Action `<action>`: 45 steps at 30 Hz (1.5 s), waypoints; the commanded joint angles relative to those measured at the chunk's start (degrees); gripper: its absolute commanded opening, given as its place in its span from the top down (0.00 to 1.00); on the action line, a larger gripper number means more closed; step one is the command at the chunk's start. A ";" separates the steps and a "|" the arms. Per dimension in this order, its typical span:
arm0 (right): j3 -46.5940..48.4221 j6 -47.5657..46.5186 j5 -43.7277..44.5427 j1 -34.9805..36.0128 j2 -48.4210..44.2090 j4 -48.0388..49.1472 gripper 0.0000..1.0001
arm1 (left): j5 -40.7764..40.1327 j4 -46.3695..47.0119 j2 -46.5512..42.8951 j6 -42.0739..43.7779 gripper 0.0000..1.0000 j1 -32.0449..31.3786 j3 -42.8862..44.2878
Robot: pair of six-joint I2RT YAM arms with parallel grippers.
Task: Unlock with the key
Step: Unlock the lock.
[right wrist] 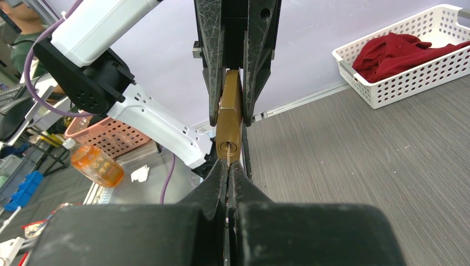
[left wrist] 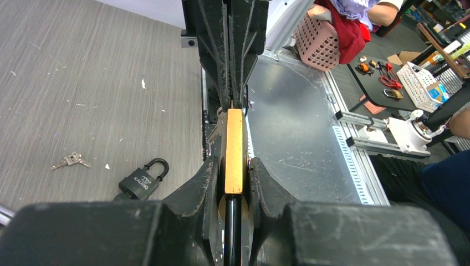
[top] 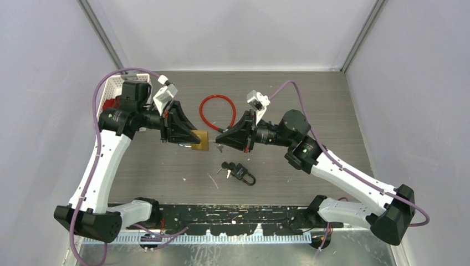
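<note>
A brass padlock (top: 200,141) is held above the table between my two grippers. My left gripper (top: 194,138) is shut on its body; in the left wrist view the brass body (left wrist: 234,145) sits clamped between the fingers (left wrist: 206,183). My right gripper (top: 220,138) faces it from the right, shut on a thin key (right wrist: 228,158). The key's blade meets the keyhole (right wrist: 228,147) in the bottom face of the padlock (right wrist: 229,116). The key's head is hidden between the right fingers. The padlock's shackle shows in part beside the left gripper's fingers.
A black padlock (top: 244,175) with a bunch of keys (top: 226,167) lies on the table in front of the grippers, also in the left wrist view (left wrist: 143,182). A red cable loop (top: 216,111) lies behind. A white basket (top: 112,88) with red cloth stands at back left.
</note>
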 commanded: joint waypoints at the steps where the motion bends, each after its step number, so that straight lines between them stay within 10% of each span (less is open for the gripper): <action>1: 0.13 0.11 1.20 0.37 -0.13 4.50 0.99 | 12.16 1.29 -0.71 -0.07 1.00 0.17 3.57; 20: -1.45 4.83 5.10 2.88 4.57 14.53 0.99 | 2.53 6.17 1.46 -5.88 1.00 -3.31 3.81; 31: -3.42 12.88 9.72 4.85 8.86 23.80 0.99 | -6.33 42.56 1.15 -36.91 1.00 -5.16 -0.84; 45: -2.94 34.63 2.41 0.20 11.26 22.97 0.99 | -4.88 37.43 0.13 -24.95 1.00 -5.06 3.08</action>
